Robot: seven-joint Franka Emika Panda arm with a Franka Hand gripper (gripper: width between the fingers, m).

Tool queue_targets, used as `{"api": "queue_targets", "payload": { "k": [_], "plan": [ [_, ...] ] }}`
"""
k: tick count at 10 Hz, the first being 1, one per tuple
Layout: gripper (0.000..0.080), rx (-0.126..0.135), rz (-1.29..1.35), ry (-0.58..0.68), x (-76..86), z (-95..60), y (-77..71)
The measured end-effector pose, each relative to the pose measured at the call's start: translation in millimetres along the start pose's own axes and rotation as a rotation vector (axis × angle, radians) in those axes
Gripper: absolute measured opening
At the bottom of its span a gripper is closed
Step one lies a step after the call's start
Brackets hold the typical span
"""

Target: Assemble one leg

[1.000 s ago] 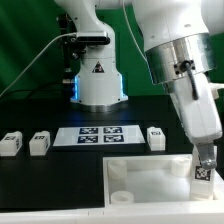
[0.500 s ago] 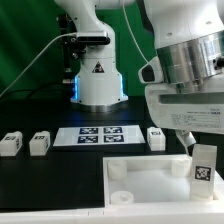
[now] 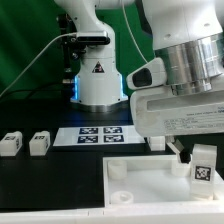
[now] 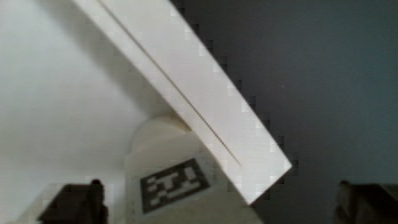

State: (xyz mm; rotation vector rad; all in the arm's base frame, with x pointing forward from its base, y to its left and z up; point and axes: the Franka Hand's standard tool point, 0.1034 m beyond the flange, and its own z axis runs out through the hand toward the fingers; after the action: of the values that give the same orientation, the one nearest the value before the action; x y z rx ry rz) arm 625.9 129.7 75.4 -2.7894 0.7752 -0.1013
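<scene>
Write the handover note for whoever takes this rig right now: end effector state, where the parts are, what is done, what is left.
End effector: open, its fingers to either side of the leg and apparently not touching it.
The leg stands upright at a corner of the tabletop on the exterior view's right, tag toward the camera.
Two spare legs lie loose on the exterior view's left, beside the marker board.
Done: leg placed at its corner.
Left: cannot tell whether it is fully seated; check, tighten if needed, then withdraw.
</scene>
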Motion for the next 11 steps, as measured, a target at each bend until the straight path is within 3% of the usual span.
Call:
{"api": "queue_targets", "payload": {
  "k": [1,2,3,7,9,11],
  "plan": [
    [0.0649,0.001,0.060,-0.001,-0.4,0.2,-0.4],
    [0.0527,0.000,0.057,0.000,-0.2,0.2,-0.1],
    [0.0347,0.000,0.062,-0.001,-0.3,0.3,0.0],
    [0.0304,-0.009,0.462,-0.010,-3.4,3.5,5.6],
    [0.0300,0.007,0.677,-0.011,-2.4,2.8,3.6],
    [0.0300,0.040,0.983,-0.008,-1.0,5.9,-1.7]
  ]
}}
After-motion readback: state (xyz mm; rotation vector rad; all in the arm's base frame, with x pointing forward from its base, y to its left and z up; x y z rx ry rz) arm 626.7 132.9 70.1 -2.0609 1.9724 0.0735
